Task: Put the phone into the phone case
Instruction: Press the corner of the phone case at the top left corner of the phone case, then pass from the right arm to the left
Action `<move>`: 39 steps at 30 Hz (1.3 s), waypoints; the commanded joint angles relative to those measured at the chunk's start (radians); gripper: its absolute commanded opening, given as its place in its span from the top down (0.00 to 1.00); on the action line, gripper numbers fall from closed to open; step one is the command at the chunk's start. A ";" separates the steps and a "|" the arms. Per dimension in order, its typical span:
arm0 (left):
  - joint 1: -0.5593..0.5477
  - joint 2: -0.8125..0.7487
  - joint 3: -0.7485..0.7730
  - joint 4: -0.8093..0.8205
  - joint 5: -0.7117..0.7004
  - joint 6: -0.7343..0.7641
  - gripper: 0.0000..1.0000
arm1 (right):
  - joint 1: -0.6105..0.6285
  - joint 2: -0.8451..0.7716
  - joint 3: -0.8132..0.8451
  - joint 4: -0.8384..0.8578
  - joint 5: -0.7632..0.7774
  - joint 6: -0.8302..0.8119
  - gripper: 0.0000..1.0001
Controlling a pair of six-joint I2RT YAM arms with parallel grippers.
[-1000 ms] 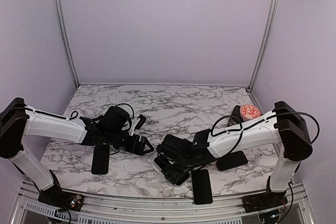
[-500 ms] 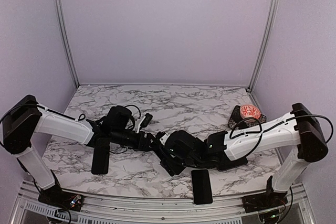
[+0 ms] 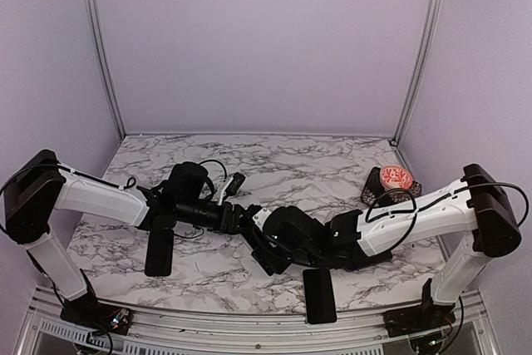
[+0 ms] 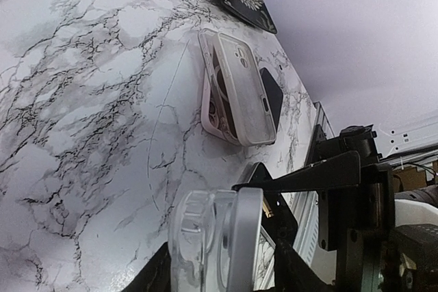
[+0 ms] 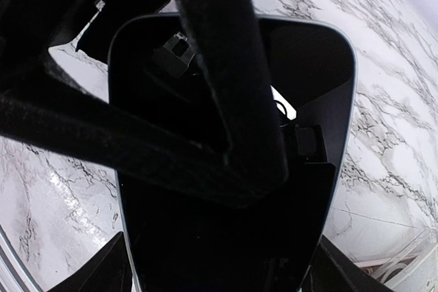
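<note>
Our two grippers meet near the middle of the table (image 4: pixel 82 100). The right gripper (image 3: pixel 262 243) has its fingers set wide on the long edges of the phone (image 5: pixel 315 73) and seems to hold it, screen toward its own camera. The left gripper (image 4: pixel 219 268) stands about half open around the clear case (image 4: pixel 195 237), which sits edge-on against the phone's silver rim; we cannot tell whether it is pinching the case. To seat it well, we should first square one case corner to the phone, press that end in, then roll the rest on with the right arm steady. A skewed start would likely pop a corner out. The spare case (image 4: pixel 236 90) lies well apart.
</note>
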 commanded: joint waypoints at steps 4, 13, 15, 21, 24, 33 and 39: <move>0.004 0.002 0.005 0.035 0.039 -0.006 0.45 | 0.008 -0.016 -0.021 0.099 0.036 -0.027 0.56; 0.003 0.015 0.002 0.052 0.058 -0.024 0.65 | 0.008 0.012 -0.045 0.179 0.086 -0.083 0.58; 0.002 0.007 -0.009 0.051 0.052 -0.012 0.72 | 0.008 0.009 -0.054 0.210 0.089 -0.082 0.58; 0.001 0.017 -0.028 0.051 0.058 0.028 0.90 | 0.008 0.017 -0.068 0.251 0.079 -0.083 0.51; -0.002 0.014 -0.027 0.029 0.052 0.073 0.93 | 0.004 0.009 -0.086 0.272 0.068 -0.078 0.28; -0.084 -0.022 0.140 -0.457 -0.196 0.476 0.98 | -0.064 -0.218 -0.241 0.393 -0.218 -0.153 0.01; -0.117 -0.088 0.115 -0.491 -0.210 0.637 0.98 | -0.279 -0.456 -0.465 0.648 -0.756 -0.208 0.01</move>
